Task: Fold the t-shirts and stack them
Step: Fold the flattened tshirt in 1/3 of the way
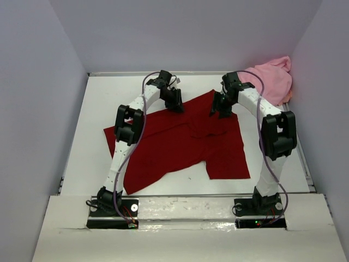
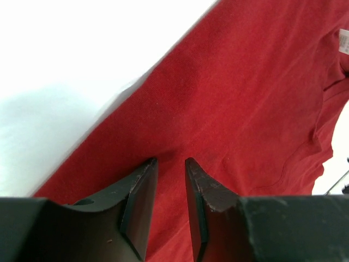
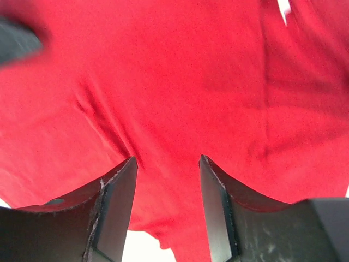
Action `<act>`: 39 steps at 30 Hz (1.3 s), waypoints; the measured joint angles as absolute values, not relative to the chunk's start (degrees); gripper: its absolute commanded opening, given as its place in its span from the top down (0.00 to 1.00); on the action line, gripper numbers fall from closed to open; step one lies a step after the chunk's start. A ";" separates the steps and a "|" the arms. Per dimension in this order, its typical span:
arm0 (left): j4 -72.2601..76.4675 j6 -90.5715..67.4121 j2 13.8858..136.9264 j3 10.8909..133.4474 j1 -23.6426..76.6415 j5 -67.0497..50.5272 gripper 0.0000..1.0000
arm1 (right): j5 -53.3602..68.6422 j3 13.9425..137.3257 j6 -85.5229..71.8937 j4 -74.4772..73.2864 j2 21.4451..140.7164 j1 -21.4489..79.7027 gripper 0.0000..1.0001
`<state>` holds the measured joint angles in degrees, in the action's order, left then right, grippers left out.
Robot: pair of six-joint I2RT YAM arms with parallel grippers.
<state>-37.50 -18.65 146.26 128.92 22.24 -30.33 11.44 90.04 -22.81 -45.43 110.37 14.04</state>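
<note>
Top: dark red t-shirt (image 1: 180, 144) is laid flat on surface (image 1: 98, 109); pink t-shirt (image 1: 270, 82) is bunched far right. L wrist: left gripper (image 2: 170, 161) is narrowly parted above cloth, nothing pinched. R wrist: right gripper (image 3: 168, 158) is spread wide, empty. Risk: if closed too high, cloth is missed & fold fails.

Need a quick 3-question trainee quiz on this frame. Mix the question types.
1. True or false: the pink shirt lies folded on the red shirt.
2. Which tool has its jaws wider apart? A) left tool B) right tool C) no difference
3. Which shirt lies under both tools?

Key:
1. False. It sits bunched in the far right corner.
2. B.
3. The red shirt, spread out on the table.
</note>
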 measured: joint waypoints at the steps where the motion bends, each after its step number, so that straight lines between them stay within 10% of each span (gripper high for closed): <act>1: -37.32 -18.63 146.34 128.99 21.98 -30.68 0.56 | 11.73 92.09 -22.48 -44.99 111.94 14.13 0.47; 11: -36.58 -18.00 146.58 129.14 21.26 -31.57 0.55 | 14.37 105.56 -22.06 -41.32 129.67 14.48 0.49; 39: -35.11 -20.27 148.68 132.64 21.26 -31.27 0.52 | 10.90 101.73 -21.39 -35.92 128.14 13.30 0.52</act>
